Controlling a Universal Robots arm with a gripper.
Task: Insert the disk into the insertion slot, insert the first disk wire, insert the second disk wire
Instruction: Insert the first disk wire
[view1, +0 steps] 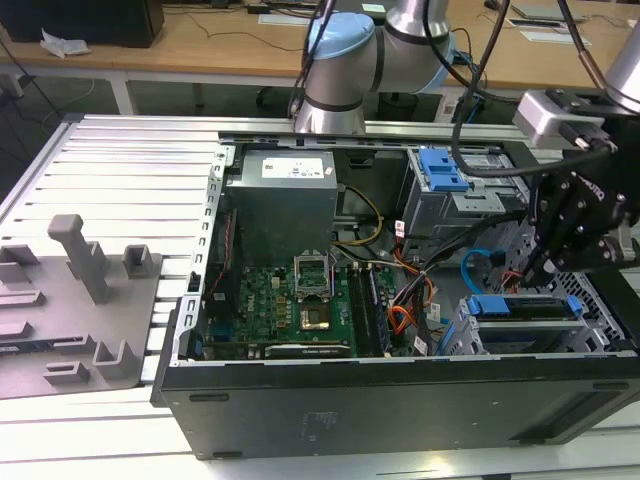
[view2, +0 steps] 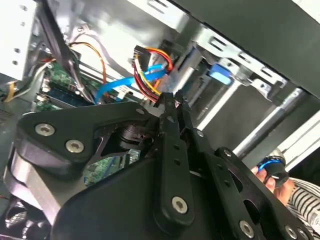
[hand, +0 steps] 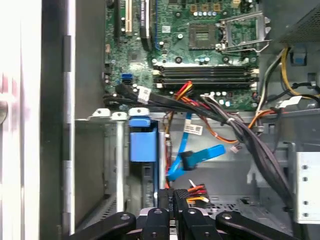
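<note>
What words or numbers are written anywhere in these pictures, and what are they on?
White sticker on the grey metal power supply box: too small to read.
White paper tags on the cables: blurred.
White lettering on the black arm housing: blurred.
White marks on the black plug gripped by the claw: too small.
Nothing reads clearly.

gripper (view1: 533, 266) is hanging just above the insertion slot (view1: 500, 338) | the disk (view1: 520, 305) is sitting in it, close under the gripper | wire plug (hand: 191, 190) is sitting in the gripper's tips | flat cable (hand: 200, 157) is lying just ahead | circuit board (hand: 200, 45) is lying past the cable
</note>
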